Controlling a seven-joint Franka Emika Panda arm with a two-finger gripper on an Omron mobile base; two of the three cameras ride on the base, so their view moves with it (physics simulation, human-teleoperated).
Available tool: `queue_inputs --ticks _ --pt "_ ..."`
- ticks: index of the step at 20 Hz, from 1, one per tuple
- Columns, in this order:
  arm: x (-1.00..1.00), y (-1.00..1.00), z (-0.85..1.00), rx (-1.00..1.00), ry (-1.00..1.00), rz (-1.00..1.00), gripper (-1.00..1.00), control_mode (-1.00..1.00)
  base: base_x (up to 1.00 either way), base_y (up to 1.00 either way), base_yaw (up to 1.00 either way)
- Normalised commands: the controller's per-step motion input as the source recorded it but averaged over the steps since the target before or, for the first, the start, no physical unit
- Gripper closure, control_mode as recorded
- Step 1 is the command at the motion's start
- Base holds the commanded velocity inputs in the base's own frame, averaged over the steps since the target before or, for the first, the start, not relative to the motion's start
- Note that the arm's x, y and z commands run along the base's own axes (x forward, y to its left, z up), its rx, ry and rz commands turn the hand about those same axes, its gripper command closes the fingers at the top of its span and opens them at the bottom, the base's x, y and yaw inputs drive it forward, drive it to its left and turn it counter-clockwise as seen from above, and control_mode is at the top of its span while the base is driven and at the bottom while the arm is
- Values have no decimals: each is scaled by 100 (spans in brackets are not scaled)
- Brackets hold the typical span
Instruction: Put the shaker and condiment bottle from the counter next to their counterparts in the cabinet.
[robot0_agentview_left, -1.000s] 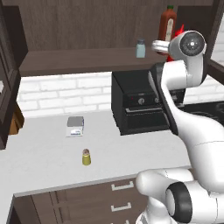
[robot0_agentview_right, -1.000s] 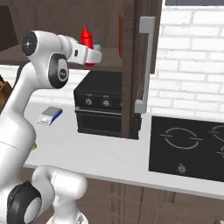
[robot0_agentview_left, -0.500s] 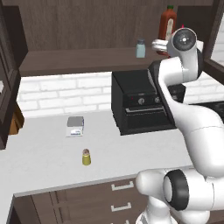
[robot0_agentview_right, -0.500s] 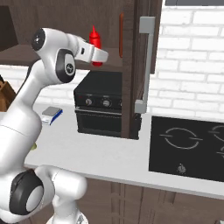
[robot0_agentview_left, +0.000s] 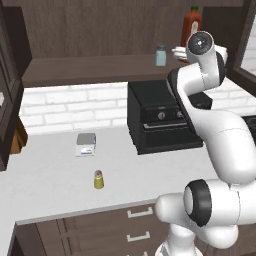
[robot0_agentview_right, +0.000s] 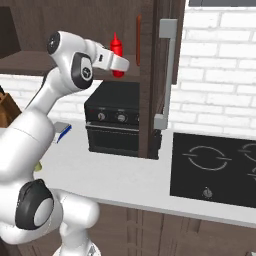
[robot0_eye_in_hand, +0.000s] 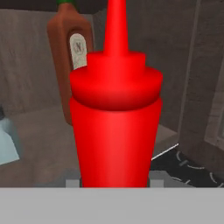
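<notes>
Jaws clamped on the red bottle (robot0_eye_in_hand: 116, 131), the gripper (robot0_agentview_right: 118, 64) holds it up at the cabinet (robot0_agentview_left: 90, 70) shelf beside the sauce bottle (robot0_eye_in_hand: 72, 57) — nudge closer and that could topple.

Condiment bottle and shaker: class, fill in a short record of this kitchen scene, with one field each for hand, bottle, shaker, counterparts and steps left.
hand: the hand is shut on the condiment bottle, raised at cabinet shelf height
condiment bottle: upright, red, close to the sauce bottle
shaker: yellow-olive shaker stands on the counter, untouched
counterparts: the sauce bottle and the pale shaker stand on the shelf
steps left: set the bottle down, then fetch the shaker
</notes>
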Motion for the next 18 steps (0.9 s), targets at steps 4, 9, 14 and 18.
queue_inputs --ticks 4,9,14,18 --pt "23 -15 -4 0 1 -5 100 -100 0 0 0" --pt "27 -21 -7 0 0 -2 100 -100 0 0 0" --pt "30 -18 -25 0 0 0 100 -100 0 0 0" --pt "38 -13 -27 0 0 0 100 -100 0 0 0"
